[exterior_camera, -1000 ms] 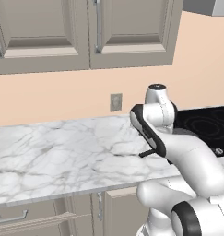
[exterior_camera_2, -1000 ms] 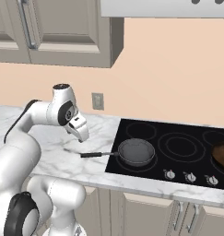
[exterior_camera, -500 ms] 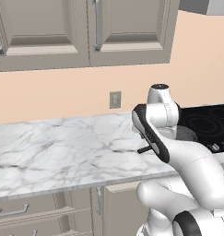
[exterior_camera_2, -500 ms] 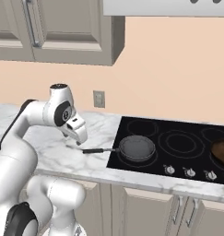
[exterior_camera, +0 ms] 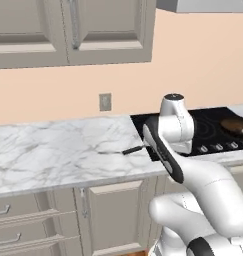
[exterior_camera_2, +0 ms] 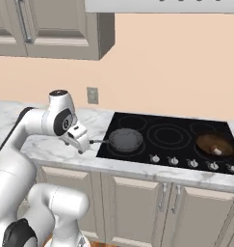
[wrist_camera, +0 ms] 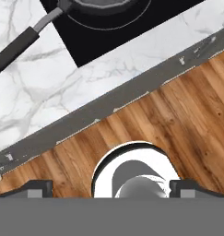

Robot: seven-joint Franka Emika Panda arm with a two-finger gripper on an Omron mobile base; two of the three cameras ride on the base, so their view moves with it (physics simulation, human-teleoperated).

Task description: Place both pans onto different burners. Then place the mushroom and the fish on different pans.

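**Both pans sitting on the cooktop, claw spread wide and empty**

The dark grey-black pan (exterior_camera_2: 125, 139) is sitting on the front-left burner (exterior_camera_2: 133, 130) of the glossy black cooktop (exterior_camera_2: 176, 123), with its long black handle (exterior_camera_2: 99, 141) reaching out leftward over the marble counter (exterior_camera_2: 41, 144). In the hand view the same pan (wrist_camera: 102, 4) is showing at the top edge, its handle (wrist_camera: 21, 44) lying across the white stone. In the left base view that handle (exterior_camera: 134, 149) is poking out from behind the arm.

The rusty-brown pan (exterior_camera_2: 214, 144) is resting on the far-right burner, well apart from the dark one, and something small and pale is lying inside it; it is too small to tell what it is. In the left base view this pan (exterior_camera: 236, 126) is sitting at the right edge.

The gripper (exterior_camera_2: 81, 141) is hanging well away from the dark pan's handle, over the floor in front of the counter. In the hand view the gripper (wrist_camera: 111, 188) is pointing down past the counter edge toward the wooden floor (wrist_camera: 178, 120), its two finger tips (wrist_camera: 37, 188) standing far apart at the bottom corners with nothing between them
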